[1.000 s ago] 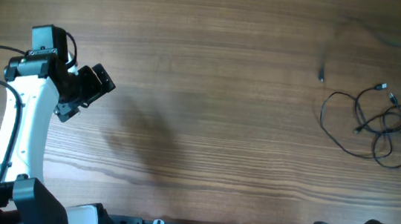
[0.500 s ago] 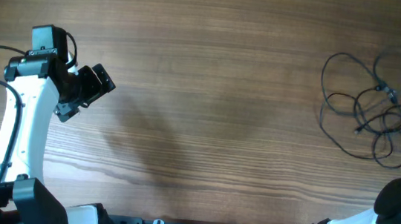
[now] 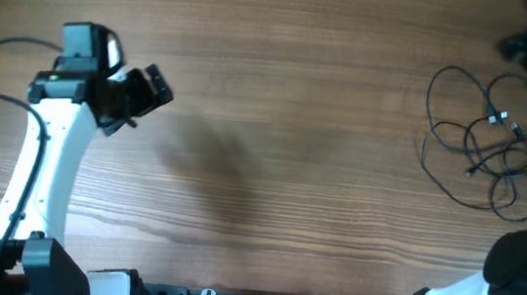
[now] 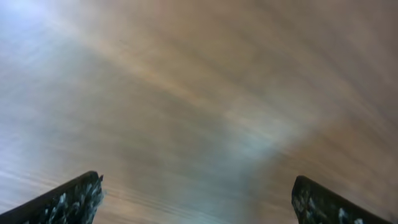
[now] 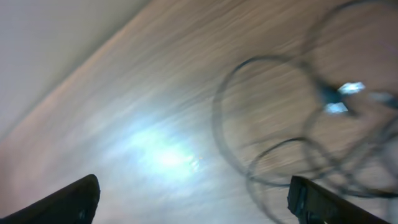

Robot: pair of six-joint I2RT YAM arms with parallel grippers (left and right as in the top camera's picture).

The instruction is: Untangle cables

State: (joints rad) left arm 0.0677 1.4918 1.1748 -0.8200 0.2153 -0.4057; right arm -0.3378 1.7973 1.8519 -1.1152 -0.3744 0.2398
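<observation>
At the left of the wooden table (image 3: 299, 92), the left gripper (image 3: 149, 96) is held above bare wood, its fingers spread wide with nothing between them. At the far right the cables (image 3: 499, 143) are lying in loose tangled loops (silver plugs are seen among them). The right gripper (image 5: 199, 199) is placed just beside their upper edge, also opened and empty.

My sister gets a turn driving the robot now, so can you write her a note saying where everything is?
Left gripper: open, empty, over bare table on the left side, far from the work.
Right gripper: open, empty, at the far right corner, close to the cables.
Cables: one tangle of overlapping loops near the table's right edge.
Done: nothing separated yet.
Left: pull every cord apart.
</observation>
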